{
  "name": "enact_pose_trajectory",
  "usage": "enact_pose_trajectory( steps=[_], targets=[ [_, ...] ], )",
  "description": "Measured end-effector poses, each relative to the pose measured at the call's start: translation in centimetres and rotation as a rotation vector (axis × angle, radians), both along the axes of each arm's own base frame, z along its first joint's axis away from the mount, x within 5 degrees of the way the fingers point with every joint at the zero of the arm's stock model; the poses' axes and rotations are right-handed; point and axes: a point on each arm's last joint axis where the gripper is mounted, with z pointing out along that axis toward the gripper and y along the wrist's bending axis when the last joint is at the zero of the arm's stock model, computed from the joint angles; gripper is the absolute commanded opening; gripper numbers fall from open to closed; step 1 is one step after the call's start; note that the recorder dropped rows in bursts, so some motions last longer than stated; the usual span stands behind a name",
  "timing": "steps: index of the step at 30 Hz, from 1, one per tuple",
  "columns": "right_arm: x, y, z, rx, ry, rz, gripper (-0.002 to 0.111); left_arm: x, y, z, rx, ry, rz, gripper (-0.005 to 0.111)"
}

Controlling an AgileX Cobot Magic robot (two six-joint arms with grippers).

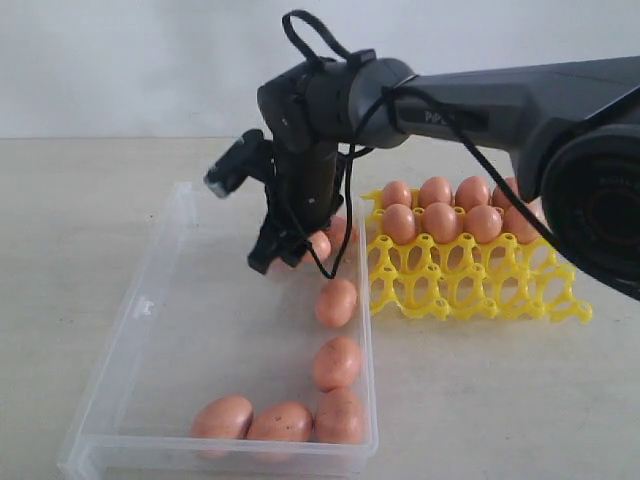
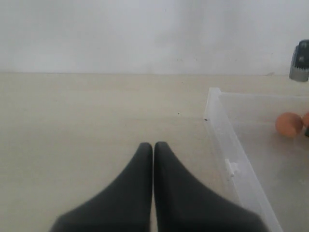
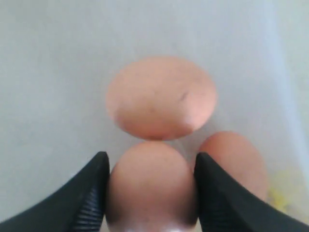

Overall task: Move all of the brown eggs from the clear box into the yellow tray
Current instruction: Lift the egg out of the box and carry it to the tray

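Note:
My right gripper (image 1: 300, 245) reaches down into the far end of the clear box (image 1: 150, 310). Its jaws press both sides of a brown egg (image 3: 150, 186) that rests among two other eggs (image 3: 161, 96) on the box floor. Several more brown eggs (image 1: 337, 362) lie along the box's right wall and near corner. The yellow tray (image 1: 470, 285) stands right of the box, with several eggs (image 1: 440, 220) in its back rows and bare front cups. My left gripper (image 2: 153, 145) is shut and empty above the table, outside the box's left rim (image 2: 227, 145).
The right arm (image 1: 500, 100) stretches over the tray from the right. A pale wall stands behind the beige table (image 1: 80, 200). The left half of the box floor holds nothing.

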Motion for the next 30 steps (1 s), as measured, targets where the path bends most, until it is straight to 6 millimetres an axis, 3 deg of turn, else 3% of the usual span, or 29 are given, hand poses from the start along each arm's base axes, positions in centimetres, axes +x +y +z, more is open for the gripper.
enact_pose_trajectory(
  steps=[7,11,14,17,19,22,24,27,30],
  targets=[
    [-2.0,1.5,8.2,0.436,-0.080,-0.172,0.001,0.0,0.0,0.0,0.000,0.000,0.000,0.001],
    [-4.5,-0.1,10.9,0.708,-0.268,-0.196,0.001,0.0,0.0,0.0,0.000,0.000,0.000,0.001],
    [-7.4,-3.5,12.0,0.863,-0.441,-0.219,0.001,0.0,0.0,0.0,0.000,0.000,0.000,0.001],
    [-9.1,-8.4,13.6,1.018,-0.655,-0.289,0.001,0.0,0.0,0.0,0.000,0.000,0.000,0.001],
    [-9.1,-12.4,13.4,1.110,-0.770,-0.452,0.000,0.0,0.0,0.0,0.000,0.000,0.000,0.001],
    [-7.4,-18.6,12.2,1.190,-0.845,-0.784,0.000,0.0,0.0,0.0,0.000,0.000,0.000,0.001],
    [-6.1,-22.2,11.1,1.171,-0.853,-0.865,0.000,0.0,0.0,0.0,0.000,0.000,0.000,0.001],
    [-4.6,-25.2,9.4,1.050,-0.828,-0.673,0.000,0.0,0.0,0.0,0.000,0.000,0.000,0.001],
    [-3.9,-26.6,7.6,1.036,-0.637,-0.484,0.000,0.0,0.0,0.0,0.000,0.000,0.000,0.001]
  ],
)
